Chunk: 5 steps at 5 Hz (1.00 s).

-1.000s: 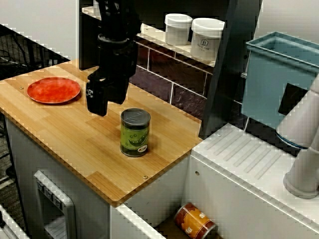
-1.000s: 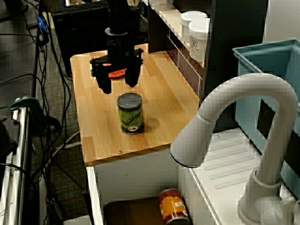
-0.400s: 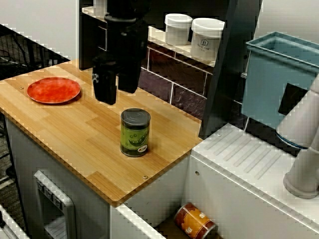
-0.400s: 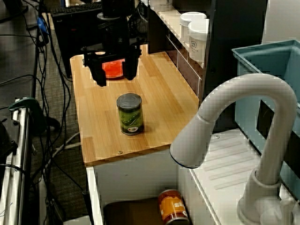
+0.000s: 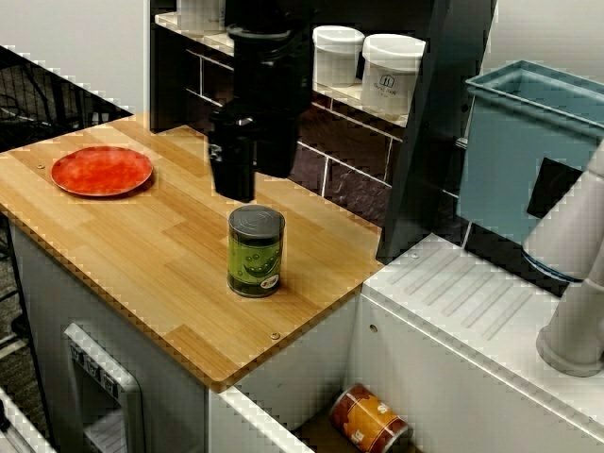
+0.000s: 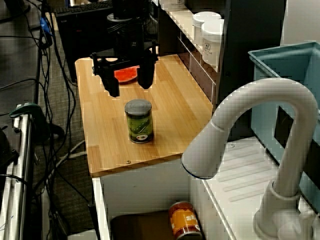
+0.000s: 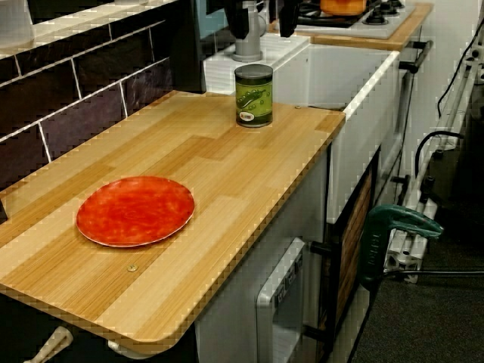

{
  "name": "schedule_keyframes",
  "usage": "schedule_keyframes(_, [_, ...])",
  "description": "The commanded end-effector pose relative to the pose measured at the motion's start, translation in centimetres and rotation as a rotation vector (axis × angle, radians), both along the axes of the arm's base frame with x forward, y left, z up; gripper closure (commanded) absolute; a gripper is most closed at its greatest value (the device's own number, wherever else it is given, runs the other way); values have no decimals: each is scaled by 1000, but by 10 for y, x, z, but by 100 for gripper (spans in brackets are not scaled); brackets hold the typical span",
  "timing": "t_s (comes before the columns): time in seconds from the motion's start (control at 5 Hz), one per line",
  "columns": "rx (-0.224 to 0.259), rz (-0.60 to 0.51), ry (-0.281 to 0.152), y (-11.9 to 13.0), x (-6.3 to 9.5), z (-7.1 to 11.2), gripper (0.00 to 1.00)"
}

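- The arm stood upright over the table [image 5: 132, 255], with the claw [image 6: 129, 85] pointing straight down.
- The claw was released: its two black fingers [image 6: 112, 86] were spread wide with nothing between them.
- It hovered above the can [image 5: 256, 250], a little toward the plate [image 5: 102, 171], and was not touching the lid.
- The can stood upright near the sink end of the table, well apart from the red plate at the far end.
- In the front view the claw was one dark block, and the gap between the fingers could not be seen.
- The faucet view showed the spread plainly, with the plate peeking out between the fingers.
- The low view from the plate end cut the arm off. Only the two fingertips showed at the top edge, one on either side above the can.
- That low view and the faucet view caught the green clamp [image 7: 397, 227] beside the table.
- The front and faucet views showed an orange tin [image 5: 368, 420] lying on its side down in the sink.
- The can's green label carried a pea picture, but its words were too small to read.
- A jar [image 5: 392, 71] on the shelf had a round mark, also unreadable.
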State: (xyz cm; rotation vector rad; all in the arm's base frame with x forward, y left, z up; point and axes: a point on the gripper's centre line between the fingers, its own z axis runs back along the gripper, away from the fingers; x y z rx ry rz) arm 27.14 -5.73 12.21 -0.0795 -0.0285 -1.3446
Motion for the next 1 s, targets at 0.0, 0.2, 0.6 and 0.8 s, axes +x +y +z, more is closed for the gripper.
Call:
schedule_keyframes(0.0, [-15, 45, -38, -15, 8, 1, 0])
schedule_keyframes(0.2, [0, 56, -38, -25, 13, -8, 0])
schedule_keyframes(0.6, [45, 72, -41, -31, 13, -27, 0])
schedule_keyframes(0.8, [88, 81, -44, -27, 8, -36, 0])
